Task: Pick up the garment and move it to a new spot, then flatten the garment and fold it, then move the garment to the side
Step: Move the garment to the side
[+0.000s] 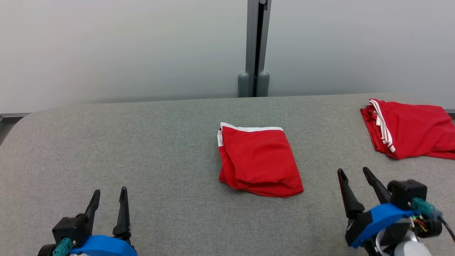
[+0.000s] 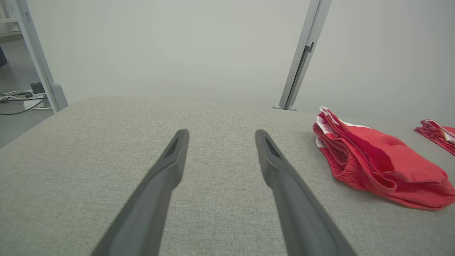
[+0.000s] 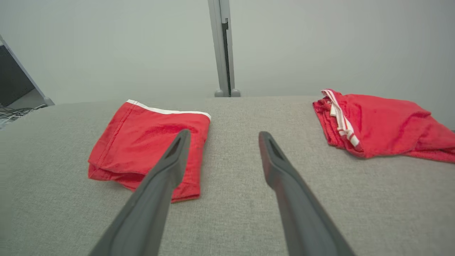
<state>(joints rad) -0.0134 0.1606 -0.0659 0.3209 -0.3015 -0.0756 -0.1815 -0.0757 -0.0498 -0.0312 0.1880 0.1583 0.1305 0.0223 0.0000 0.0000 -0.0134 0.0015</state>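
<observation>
We are holding the left gripper (image 1: 110, 191) wide and empty, left of the folded garment (image 1: 257, 161) on the tabletop (image 1: 142, 142), and the right gripper (image 1: 353, 170) likewise, right of it.

- I see a grey fabric-covered surface (image 1: 142, 160) with rounded corners across the foreground.
- Behind it stand pale, matte wall panels (image 1: 124, 46), evenly lit, with no hard shadows.
- A grey metal post (image 1: 254, 46) joins two panels, with two rounded caps (image 1: 244, 83) at its foot.
- My left wrist feed shows a second post (image 2: 39, 67), grey floor (image 2: 17, 131), loose cables (image 2: 21, 101) and a small dark box (image 2: 36, 87).
</observation>
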